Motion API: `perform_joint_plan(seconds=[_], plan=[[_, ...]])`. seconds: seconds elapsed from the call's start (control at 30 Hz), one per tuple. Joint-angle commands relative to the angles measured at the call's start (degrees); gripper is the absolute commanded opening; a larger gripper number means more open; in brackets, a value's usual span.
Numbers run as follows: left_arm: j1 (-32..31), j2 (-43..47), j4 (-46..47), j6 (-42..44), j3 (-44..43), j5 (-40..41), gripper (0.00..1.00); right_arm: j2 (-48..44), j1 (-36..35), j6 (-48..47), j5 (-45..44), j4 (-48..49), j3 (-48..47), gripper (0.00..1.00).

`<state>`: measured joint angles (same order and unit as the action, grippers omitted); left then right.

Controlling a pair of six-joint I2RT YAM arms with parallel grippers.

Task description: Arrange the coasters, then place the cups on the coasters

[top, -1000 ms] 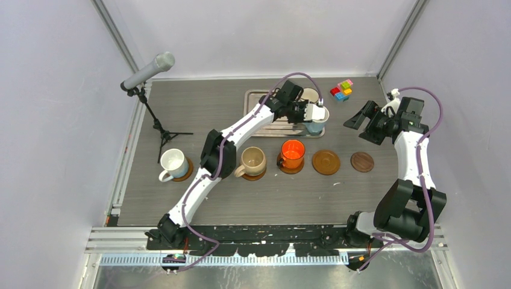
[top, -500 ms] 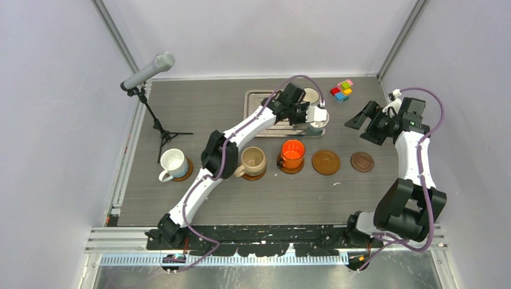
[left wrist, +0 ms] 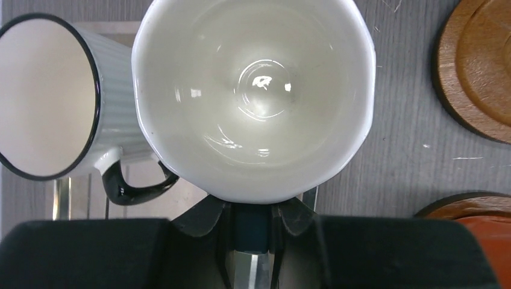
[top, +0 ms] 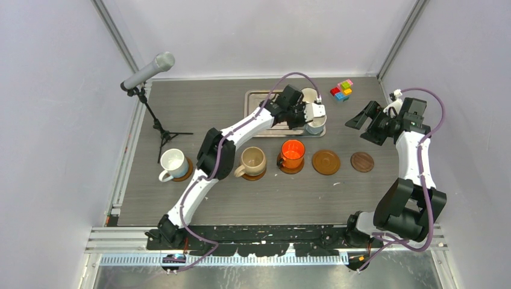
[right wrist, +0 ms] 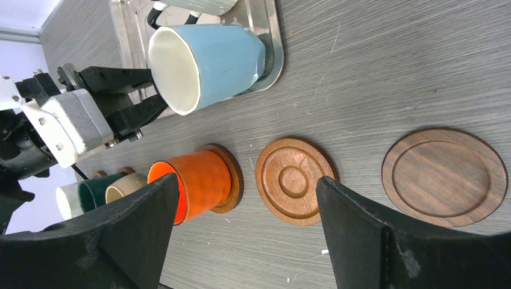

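My left gripper (top: 305,115) (left wrist: 252,212) is shut on the handle of the light blue cup (top: 315,122) (left wrist: 253,90) (right wrist: 211,60), which tilts at the right end of the silver tray (top: 259,99). A whitish cup with a black rim (top: 310,95) (left wrist: 42,96) stands on the tray behind it. The white cup (top: 173,162), beige cup (top: 253,160) and orange cup (top: 293,153) (right wrist: 193,183) each sit on a coaster. A dark green cup (right wrist: 90,191) shows only in the right wrist view. Two coasters lie bare, a brown one (top: 326,162) (right wrist: 295,179) and a darker one (top: 362,161) (right wrist: 445,176). My right gripper (top: 363,126) (right wrist: 247,235) hangs open above them, holding nothing.
Small coloured blocks (top: 342,90) lie at the back right corner. A microphone on a tripod (top: 158,123) stands at the left. Metal frame rails edge the table on both sides.
The left gripper's fingers have closed on the light blue cup's handle, and the cup has shifted slightly back and left. The right arm has not moved.
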<state>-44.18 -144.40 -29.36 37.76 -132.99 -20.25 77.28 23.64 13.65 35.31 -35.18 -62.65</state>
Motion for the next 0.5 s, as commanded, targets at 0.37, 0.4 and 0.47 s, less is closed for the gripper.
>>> perform_joint_plan(seconds=[0.37,0.4,0.47], plan=[[-1.4,14.5,11.8,-21.0,-1.5,7.0,0.0,-1.4,2.7,1.8,1.6,0.9,-0.5,0.88],[-2.1,15.3,11.2,-21.4,-1.4,8.6,0.0,-1.5,3.0,2.0,1.6,0.9,-0.7,0.88],[-4.0,16.7,9.3,-22.0,-1.2,11.6,0.0,-1.6,3.7,2.6,1.7,0.9,-1.0,0.88]])
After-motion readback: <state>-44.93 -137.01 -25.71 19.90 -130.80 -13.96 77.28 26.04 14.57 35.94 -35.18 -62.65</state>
